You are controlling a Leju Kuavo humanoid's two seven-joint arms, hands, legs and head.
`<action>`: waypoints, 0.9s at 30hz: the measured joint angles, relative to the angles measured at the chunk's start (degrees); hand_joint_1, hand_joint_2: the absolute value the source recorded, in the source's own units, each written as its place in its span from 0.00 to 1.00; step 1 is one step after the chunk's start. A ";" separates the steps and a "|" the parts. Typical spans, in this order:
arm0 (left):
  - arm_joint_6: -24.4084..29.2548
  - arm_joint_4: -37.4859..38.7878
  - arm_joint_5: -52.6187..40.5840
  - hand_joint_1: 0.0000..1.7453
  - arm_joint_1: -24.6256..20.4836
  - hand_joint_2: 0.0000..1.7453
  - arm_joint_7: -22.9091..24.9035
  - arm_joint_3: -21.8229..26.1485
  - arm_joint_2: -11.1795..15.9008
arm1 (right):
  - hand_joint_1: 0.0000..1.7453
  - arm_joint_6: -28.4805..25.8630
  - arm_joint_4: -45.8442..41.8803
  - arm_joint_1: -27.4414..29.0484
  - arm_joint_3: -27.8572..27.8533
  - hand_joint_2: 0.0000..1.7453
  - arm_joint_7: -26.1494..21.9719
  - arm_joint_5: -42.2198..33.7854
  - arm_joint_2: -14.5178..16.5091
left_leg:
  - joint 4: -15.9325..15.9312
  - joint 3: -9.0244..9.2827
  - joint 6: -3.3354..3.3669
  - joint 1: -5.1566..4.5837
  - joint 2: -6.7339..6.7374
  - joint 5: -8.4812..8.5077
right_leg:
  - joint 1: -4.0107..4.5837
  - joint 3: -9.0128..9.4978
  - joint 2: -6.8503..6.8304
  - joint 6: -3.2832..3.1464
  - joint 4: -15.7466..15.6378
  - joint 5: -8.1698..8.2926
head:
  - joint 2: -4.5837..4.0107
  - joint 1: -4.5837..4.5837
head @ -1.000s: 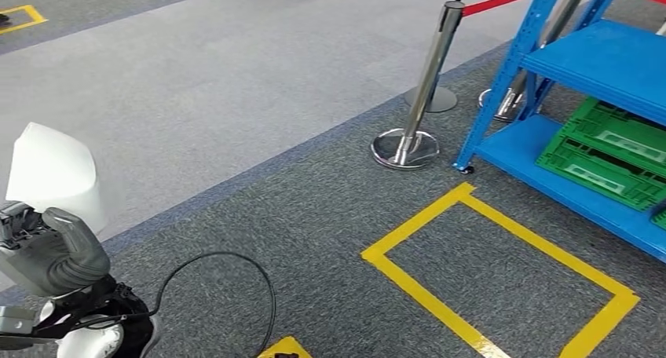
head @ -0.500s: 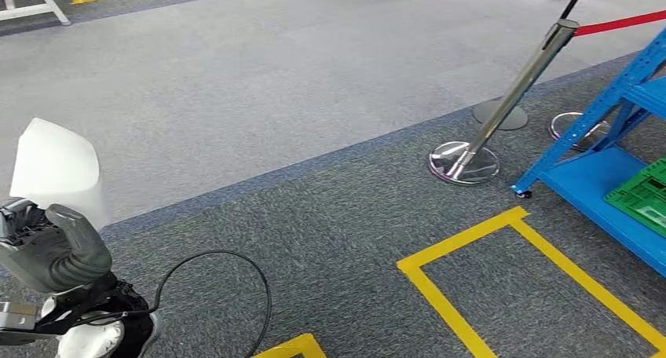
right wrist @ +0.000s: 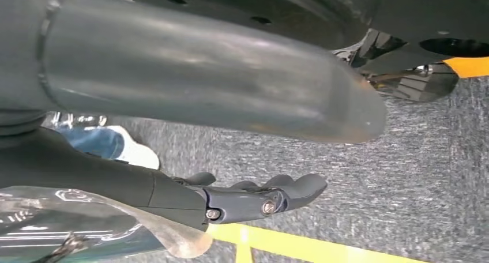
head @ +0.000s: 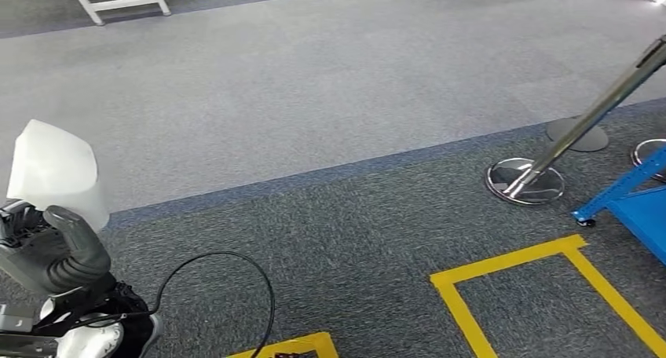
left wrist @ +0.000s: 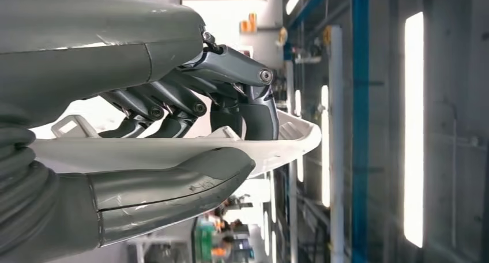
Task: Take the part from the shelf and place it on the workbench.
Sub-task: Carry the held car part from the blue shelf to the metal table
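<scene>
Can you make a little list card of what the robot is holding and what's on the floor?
held thing: white curved plastic part
holder: left hand, thumb under the part and fingers over it in the left wrist view
right hand: holds nothing, fingers apart, hanging over the carpet
floor: grey carpet with a yellow tape rectangle
nearby: shiny silver barrier post, corner of a blue metal shelf, black cable loop

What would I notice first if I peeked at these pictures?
Probably the big white part at the lower left of the head view, held up by the robot's left hand, its thumb on one face and its fingers on the other. Next, the bright yellow tape rectangle on the dark carpet at the lower right, with the shiny stanchion and the blue shelf's corner just beyond it.
</scene>
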 joint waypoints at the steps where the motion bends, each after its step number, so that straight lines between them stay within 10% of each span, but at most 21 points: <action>1: 0.00 0.01 0.00 1.00 0.00 1.00 0.01 0.01 0.02 | 0.00 0.00 0.00 -0.04 0.00 0.00 0.01 -0.01 -0.02 | -1.79 0.95 -0.03 0.12 0.27 1.42 | 0.00 0.18 -0.81 0.10 0.00 -0.15 | 0.00 0.00; 5: 0.00 0.02 -0.01 1.00 -0.09 1.00 0.00 -0.03 0.08 | 0.00 -0.01 0.00 -0.23 0.00 0.00 0.04 -0.02 -0.02 | -15.15 7.87 0.96 -0.55 4.57 6.52 | 0.39 1.03 -3.37 1.00 0.08 -1.06 | 0.00 0.05; 8: 0.00 -0.01 0.00 1.00 0.11 1.00 0.01 0.02 0.11 | 0.00 0.00 0.00 -0.43 0.00 0.00 0.10 -0.05 -0.02 | -16.33 8.02 2.13 -0.88 3.79 6.36 | 0.51 1.37 -4.95 1.95 -0.07 -1.56 | 0.01 0.23; 12: 0.00 -0.06 -0.04 1.00 0.01 1.00 -0.03 0.01 0.04 | 0.00 0.01 0.05 -0.52 0.01 0.00 0.13 -0.07 -0.02 | -17.07 8.32 3.45 -0.49 1.12 6.71 | 0.18 -2.46 0.91 2.57 7.99 -6.23 | 0.00 0.87; 15: 0.00 -0.05 -0.03 1.00 0.03 1.00 -0.01 -0.02 0.00 | 0.00 0.02 0.12 -0.21 0.00 0.00 0.25 -0.07 -0.04 | -17.00 8.39 3.65 -0.56 -1.40 6.62 | 0.21 -7.77 2.54 2.58 16.62 -8.18 | 0.00 0.95; 19: 0.00 -0.05 -0.03 1.00 0.04 1.00 -0.01 -0.04 0.00 | 0.00 0.02 0.14 -0.15 0.00 0.00 0.29 -0.04 -0.17 | -16.52 8.51 3.19 -0.49 -4.84 6.32 | -0.09 -3.72 5.91 2.13 4.75 -0.47 | 0.00 0.91; 21: 0.00 -0.05 -0.03 1.00 0.06 1.00 0.01 -0.07 -0.01 | 0.00 0.04 0.19 -0.16 0.01 0.00 0.36 0.03 -0.28 | -16.29 8.10 2.51 -0.30 -6.26 6.30 | -0.23 -1.93 8.27 1.93 1.12 0.31 | 0.00 0.91; 23: 0.00 -0.05 -0.02 1.00 0.24 1.00 0.01 -0.08 0.01 | 0.00 0.05 0.22 -0.16 0.01 0.00 0.40 0.10 -0.31 | -16.43 7.74 1.71 -0.05 -7.56 6.55 | -0.13 -1.41 7.49 1.53 0.76 0.30 | 0.00 0.91; 27: 0.00 -0.05 -0.04 1.00 0.32 1.00 0.01 -0.12 0.07 | 0.00 0.07 0.22 -0.11 0.00 0.00 0.34 0.18 -0.32 | -9.89 4.72 0.62 -0.32 -1.78 2.96 | -0.13 -0.54 4.02 0.38 0.03 0.40 | 0.00 0.54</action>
